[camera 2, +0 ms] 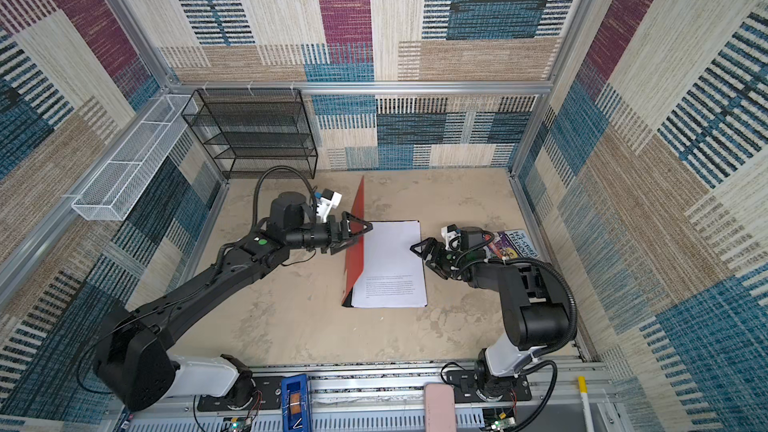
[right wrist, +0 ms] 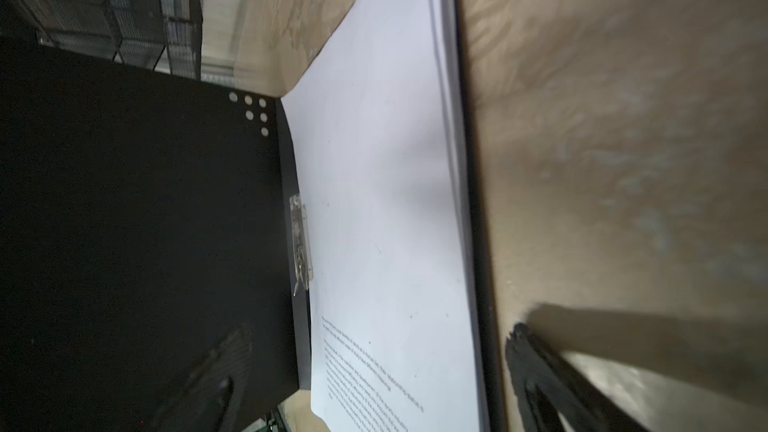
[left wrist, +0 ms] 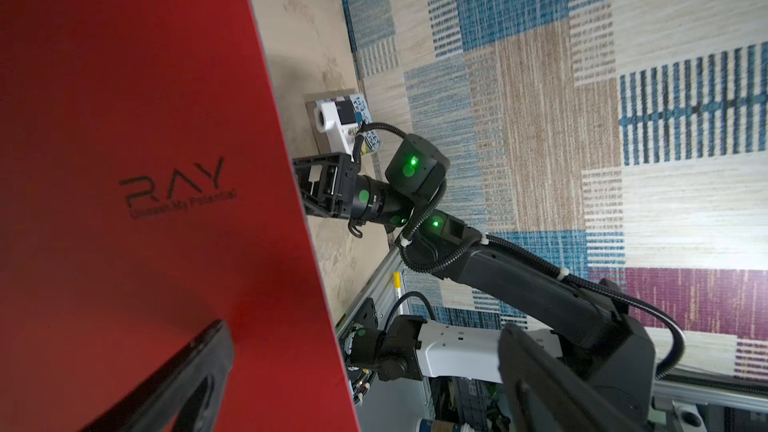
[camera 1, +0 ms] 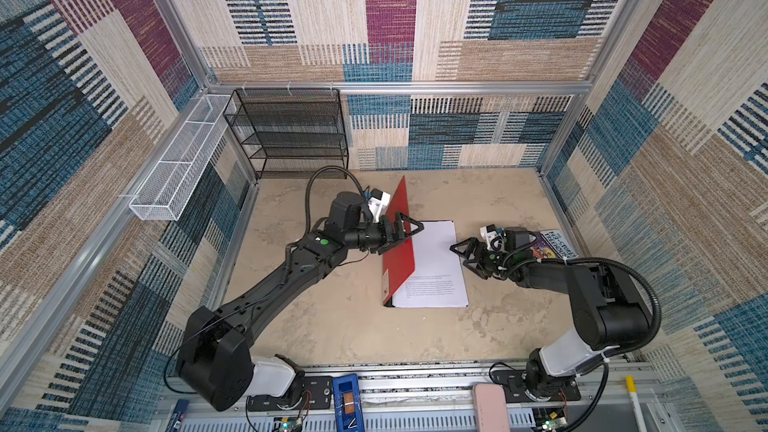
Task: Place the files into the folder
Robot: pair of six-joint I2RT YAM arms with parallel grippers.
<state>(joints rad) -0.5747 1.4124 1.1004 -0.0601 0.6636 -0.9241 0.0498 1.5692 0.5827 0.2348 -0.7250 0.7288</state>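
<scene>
The sheets lie stacked inside the open folder on the table. Its red cover stands nearly upright between the wide-open jaws of the left gripper, which clamps nothing. The right gripper, also open and empty, is just beside the sheets. Unheld, the cover may fall back open, or the unclipped sheets may slide.

Files cover the folder base — print seemingly unreadable.
</scene>
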